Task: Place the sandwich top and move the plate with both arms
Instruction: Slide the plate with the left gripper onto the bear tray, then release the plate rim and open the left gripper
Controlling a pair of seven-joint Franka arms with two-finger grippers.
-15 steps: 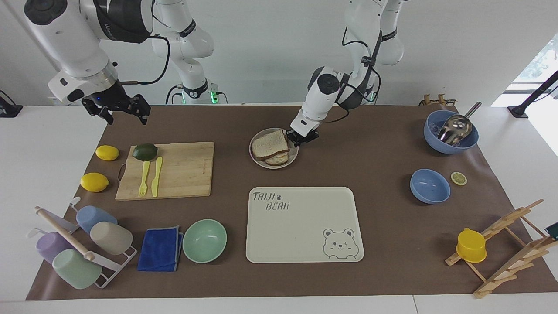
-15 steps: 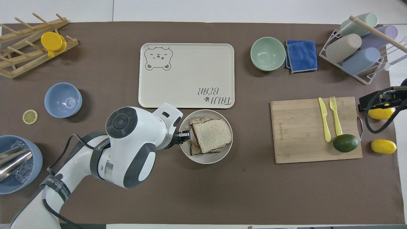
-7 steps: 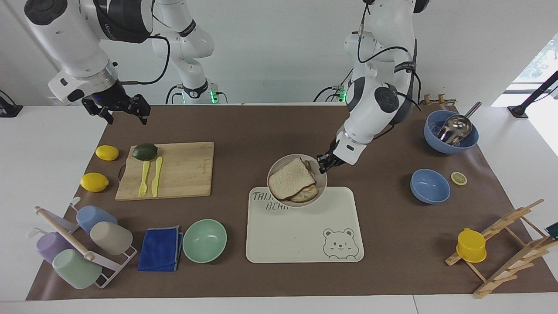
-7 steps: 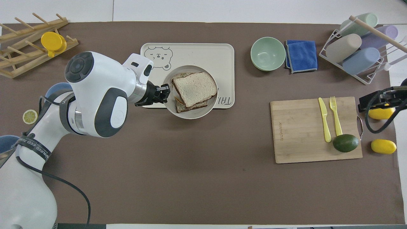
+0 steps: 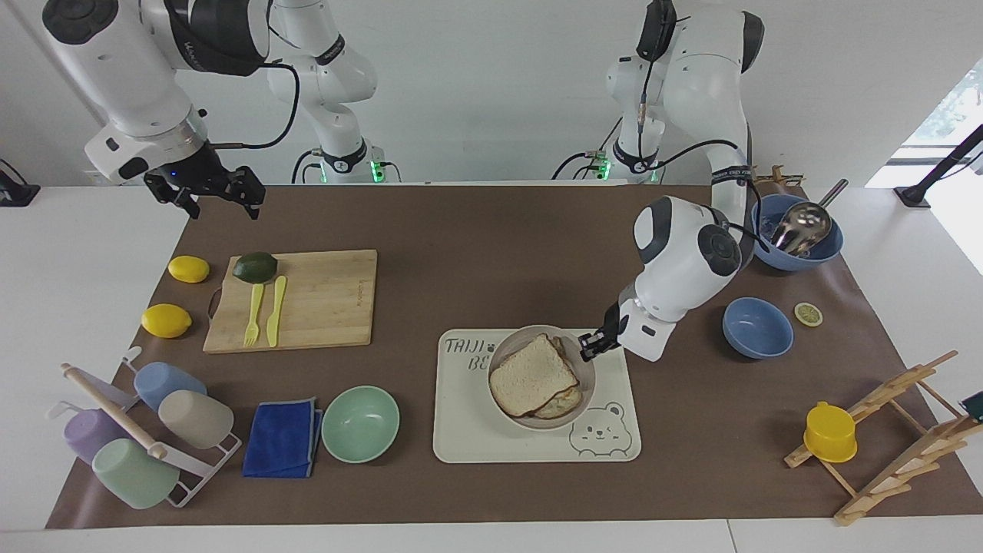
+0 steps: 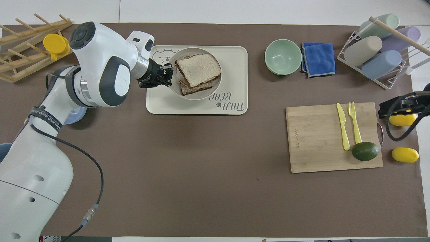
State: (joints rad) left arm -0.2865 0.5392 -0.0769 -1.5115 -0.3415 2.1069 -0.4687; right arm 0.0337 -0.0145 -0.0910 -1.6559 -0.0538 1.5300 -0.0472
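Observation:
The sandwich top (image 5: 532, 374), a speckled light brown bread slice, lies on a lower slice on the beige plate (image 5: 501, 355). My left gripper (image 5: 590, 344) is shut on the plate's rim, on the side toward the left arm's end, and holds it over the bear-printed tray (image 5: 476, 438). In the overhead view the left gripper (image 6: 169, 74) grips the plate (image 6: 195, 96) with the sandwich top (image 6: 198, 69) over the tray (image 6: 161, 104). I cannot tell whether the plate touches the tray. My right gripper (image 5: 206, 196) is open and empty and waits above the table's edge near a lemon.
A mint-green bowl (image 5: 360, 423) and a blue cloth (image 5: 282, 438) lie beside the tray. A cutting board (image 5: 296, 301) holds an avocado, a fork and a knife. Two lemons (image 5: 166, 320) lie beside it. Blue bowls (image 5: 757, 327), a cup rack (image 5: 138, 430) and a wooden rack (image 5: 891, 430) stand at the table's ends.
My left gripper has lifted the plate with the sandwich off the mat and carried it away from the robots to over the tray. The right arm has not moved.

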